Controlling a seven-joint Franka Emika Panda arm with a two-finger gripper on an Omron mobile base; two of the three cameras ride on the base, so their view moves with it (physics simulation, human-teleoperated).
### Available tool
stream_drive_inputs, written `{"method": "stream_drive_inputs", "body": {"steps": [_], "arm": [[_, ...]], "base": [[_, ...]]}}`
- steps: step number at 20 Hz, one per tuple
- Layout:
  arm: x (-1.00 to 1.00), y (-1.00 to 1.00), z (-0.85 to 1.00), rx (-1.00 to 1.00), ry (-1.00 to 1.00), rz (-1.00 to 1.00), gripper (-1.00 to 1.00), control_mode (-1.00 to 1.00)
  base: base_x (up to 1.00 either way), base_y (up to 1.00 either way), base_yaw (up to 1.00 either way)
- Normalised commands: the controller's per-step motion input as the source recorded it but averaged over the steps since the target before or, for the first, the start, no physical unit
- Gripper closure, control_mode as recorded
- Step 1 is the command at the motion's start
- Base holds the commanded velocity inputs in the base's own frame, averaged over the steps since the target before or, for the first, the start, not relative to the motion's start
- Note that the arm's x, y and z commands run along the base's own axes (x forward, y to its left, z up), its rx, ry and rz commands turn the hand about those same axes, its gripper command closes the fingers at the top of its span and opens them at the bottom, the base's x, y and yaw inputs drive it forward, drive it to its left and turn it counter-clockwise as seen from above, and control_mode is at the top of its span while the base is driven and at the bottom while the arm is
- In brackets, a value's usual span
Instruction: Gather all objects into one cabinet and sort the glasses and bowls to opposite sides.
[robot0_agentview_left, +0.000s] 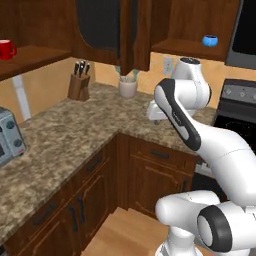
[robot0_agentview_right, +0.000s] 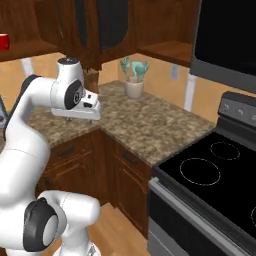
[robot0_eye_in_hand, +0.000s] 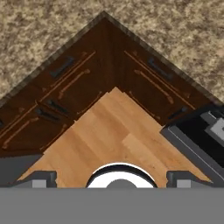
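One red mug (robot0_agentview_left: 6, 49) stands on the shelf of the left wall cabinet (robot0_agentview_left: 37, 56); it also peeks in as the red mug (robot0_agentview_right: 3, 41) at the picture's left edge. The blue cup (robot0_agentview_left: 210, 40) sits on the shelf of the right wall cabinet (robot0_agentview_left: 187, 47). Dark-panelled doors (robot0_agentview_left: 100, 25) hang open between the two shelves. My gripper (robot0_agentview_left: 155, 119) (robot0_agentview_right: 75, 119) hovers above the floor in front of the counter's inner corner, pointing down, well below both shelves. In the hand view the gripper (robot0_eye_in_hand: 111, 178) is open over the floor, with nothing between its fingertips (robot0_eye_in_hand: 40, 177). The second red mug and the wooden bowl are out of view.
A knife block (robot0_agentview_left: 79, 83) and a beige pot with a green plant stand at the back of the granite counter (robot0_agentview_left: 75, 135). A grey toaster oven (robot0_agentview_left: 7, 136) is at the left. The black stove (robot0_agentview_right: 215, 170) and the microwave (robot0_agentview_right: 227, 35) are at the right.
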Motion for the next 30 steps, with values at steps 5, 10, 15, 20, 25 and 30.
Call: {"method": "stream_drive_inputs", "body": {"steps": [5, 10, 15, 20, 25, 30], "arm": [[0.0, 0.0, 0.0, 0.0, 0.0, 0.0, -1.0, 1.0], [0.0, 0.0, 0.0, 0.0, 0.0, 0.0, -1.0, 1.0], [0.0, 0.0, 0.0, 0.0, 0.0, 0.0, -1.0, 1.0], [0.0, 0.0, 0.0, 0.0, 0.0, 0.0, -1.0, 1.0], [0.0, 0.0, 0.0, 0.0, 0.0, 0.0, -1.0, 1.0], [0.0, 0.0, 0.0, 0.0, 0.0, 0.0, -1.0, 1.0]], "base": [[0.07, 0.11, -0.6], [0.17, 0.39, -0.47], [0.28, 0.23, -0.21], [0.3, 0.05, -0.02], [0.59, 0.19, -0.06], [0.47, 0.32, -0.08]]}}
